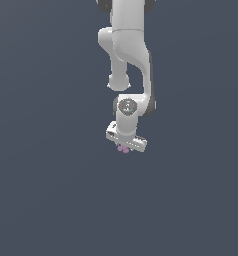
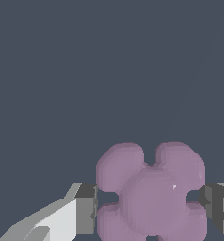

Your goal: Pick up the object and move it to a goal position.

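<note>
Purple lobed object [image 2: 151, 193] between jaws, tiny in exterior view [image 1: 123, 148]

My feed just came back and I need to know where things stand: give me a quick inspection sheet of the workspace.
Surface: plain dark grey-blue floor, no markings seen.
Job's things: pale purple lobed object, flower-like, lying between the jaws in the wrist view; in the exterior view it peeks out just under the hand.
Goal marker: nothing seen.
Clutter: nothing seen.
Grippers: gripper low over the object, one finger on each side of it; contact at the pads cannot be told.
Arm: white arm reaching straight down from the top of the exterior view.
Cables: nothing seen.
Surroundings: nothing seen beyond the floor.
</note>
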Motion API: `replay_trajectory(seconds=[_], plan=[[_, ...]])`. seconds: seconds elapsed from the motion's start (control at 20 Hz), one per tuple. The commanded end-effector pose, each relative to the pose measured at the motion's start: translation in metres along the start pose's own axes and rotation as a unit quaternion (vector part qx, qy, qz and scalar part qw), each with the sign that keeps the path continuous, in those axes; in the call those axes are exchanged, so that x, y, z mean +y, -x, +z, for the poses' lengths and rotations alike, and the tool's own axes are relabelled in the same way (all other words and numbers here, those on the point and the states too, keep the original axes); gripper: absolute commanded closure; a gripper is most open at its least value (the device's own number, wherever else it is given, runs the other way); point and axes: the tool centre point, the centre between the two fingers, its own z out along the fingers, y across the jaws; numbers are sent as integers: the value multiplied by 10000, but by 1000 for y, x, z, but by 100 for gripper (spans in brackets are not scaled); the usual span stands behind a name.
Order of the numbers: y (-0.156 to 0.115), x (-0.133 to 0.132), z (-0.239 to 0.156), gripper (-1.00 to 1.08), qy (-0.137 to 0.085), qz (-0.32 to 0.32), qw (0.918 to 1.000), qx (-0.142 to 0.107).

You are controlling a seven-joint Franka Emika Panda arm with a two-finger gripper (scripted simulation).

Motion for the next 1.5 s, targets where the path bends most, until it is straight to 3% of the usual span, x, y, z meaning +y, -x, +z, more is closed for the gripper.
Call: replay_trajectory(seconds=[0.0,0.75,1.45], plan=[[-1,-1,3,108,0,-4,10000,3],[-4,14,-25,108,0,10,10000,1],[-25,77,-145,108,-7,9,10000,-2]])
